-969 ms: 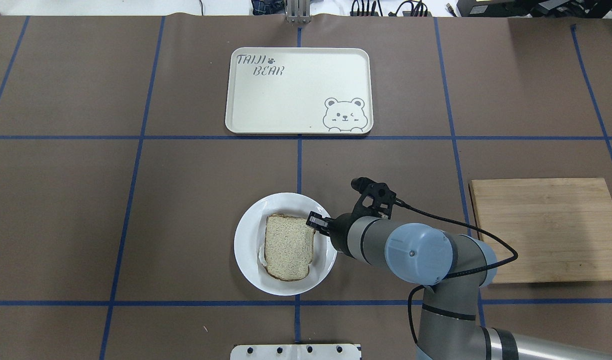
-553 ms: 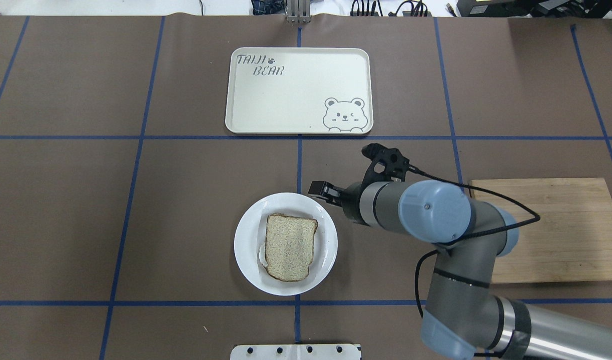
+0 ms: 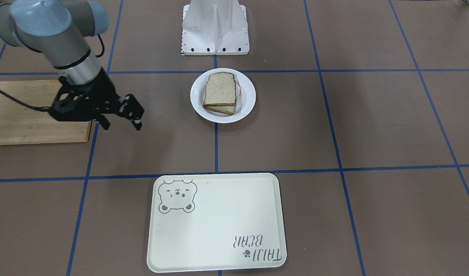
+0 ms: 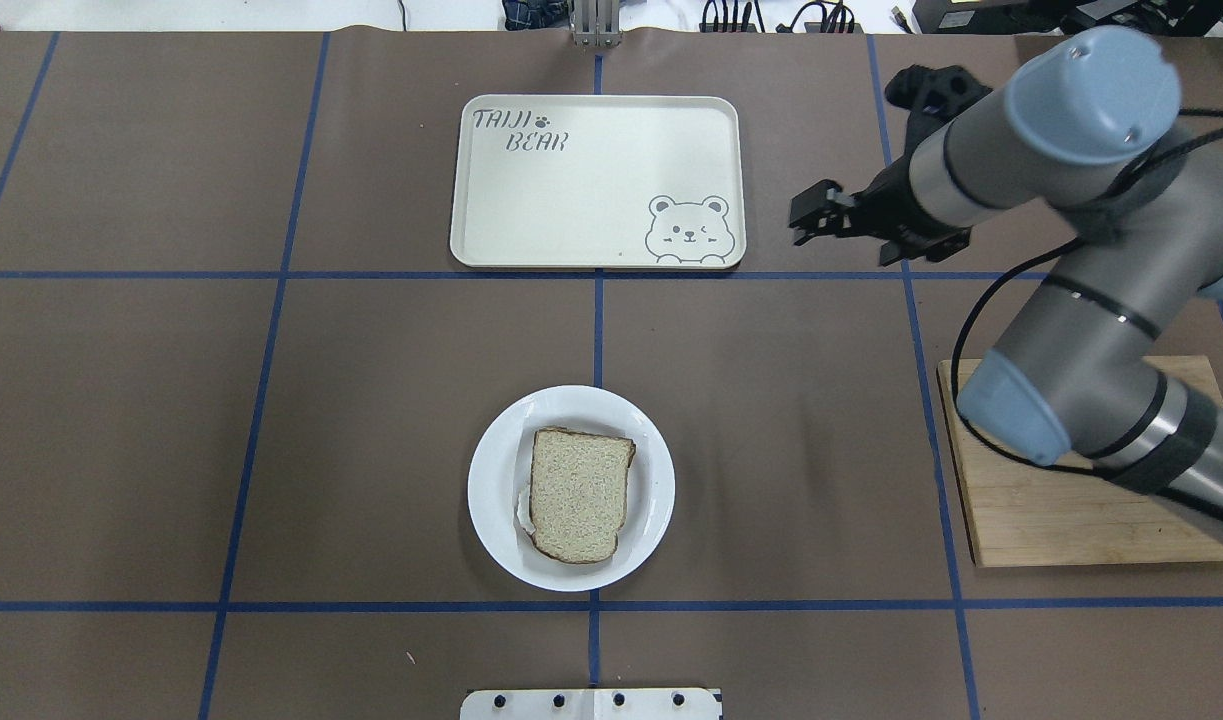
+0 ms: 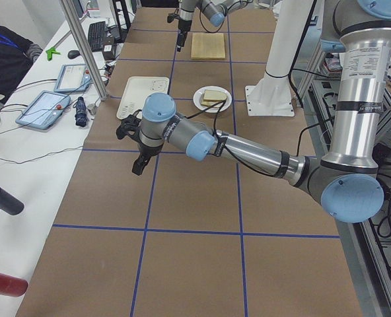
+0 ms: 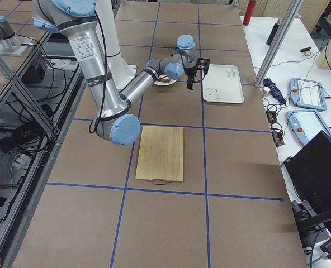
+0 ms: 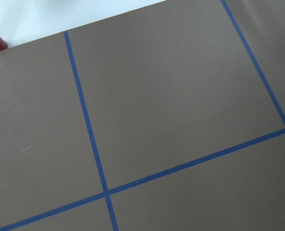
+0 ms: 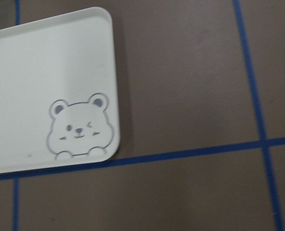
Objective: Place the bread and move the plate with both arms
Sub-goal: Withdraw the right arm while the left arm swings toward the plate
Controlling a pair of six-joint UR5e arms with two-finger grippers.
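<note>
The bread (image 4: 581,490) lies flat on the white plate (image 4: 491,500), near the table's front centre. The front-facing view shows it stacked on a second slice (image 3: 223,109), with the plate's rim (image 3: 246,102) around them. My right gripper (image 4: 803,216) is open and empty. It hovers far from the plate, just right of the tray's bear corner, and also shows in the front-facing view (image 3: 120,122). My left gripper (image 5: 137,165) shows only in the exterior left view, over bare table far to the left. I cannot tell whether it is open or shut.
The cream bear tray (image 4: 571,180) lies at the table's far centre and shows in the right wrist view (image 8: 46,72). A wooden cutting board (image 4: 1051,520) lies at the right, under my right arm. The white stand base (image 3: 215,27) is in front of the plate.
My right gripper has drawn back from the bread's edge and swung away up and to the right, beside the tray. The bread stays on the plate.
</note>
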